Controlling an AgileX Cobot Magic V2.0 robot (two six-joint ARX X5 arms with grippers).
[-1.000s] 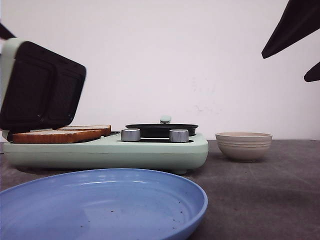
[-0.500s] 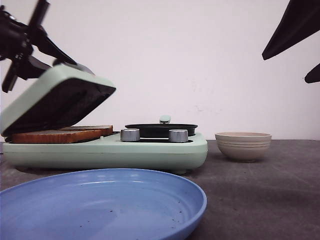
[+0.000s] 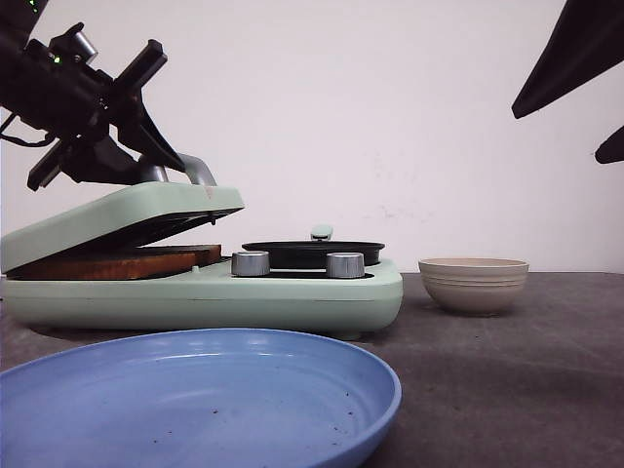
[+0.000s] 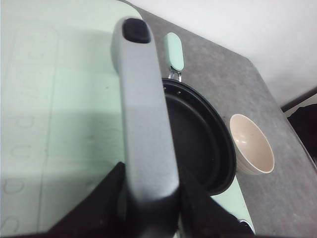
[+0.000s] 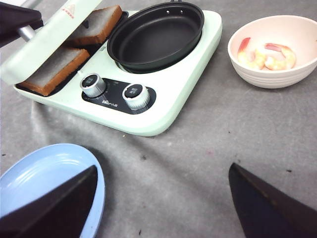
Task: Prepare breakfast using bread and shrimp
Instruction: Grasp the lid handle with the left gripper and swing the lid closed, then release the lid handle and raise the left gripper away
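Two slices of bread (image 5: 94,25) lie on the sandwich plate of the mint-green breakfast maker (image 3: 292,292); in the front view only their brown crust (image 3: 127,263) shows under the lid. My left gripper (image 4: 151,198) is shut on the lid's grey handle (image 4: 143,109) and holds the lid (image 3: 117,219) almost closed over the bread. Several shrimp (image 5: 265,54) lie in the beige ribbed bowl (image 3: 474,283) to the right of the maker. My right gripper (image 5: 161,196) is open and empty, high above the table on the right.
A black frying pan (image 5: 156,34) sits empty on the maker's right half, behind two silver knobs (image 3: 252,263). A blue plate (image 3: 195,400) lies at the front of the grey table, near the camera.
The lid has swung down from upright to nearly closed over the bread. My left gripper has come down with it on the handle. The right arm has not moved.
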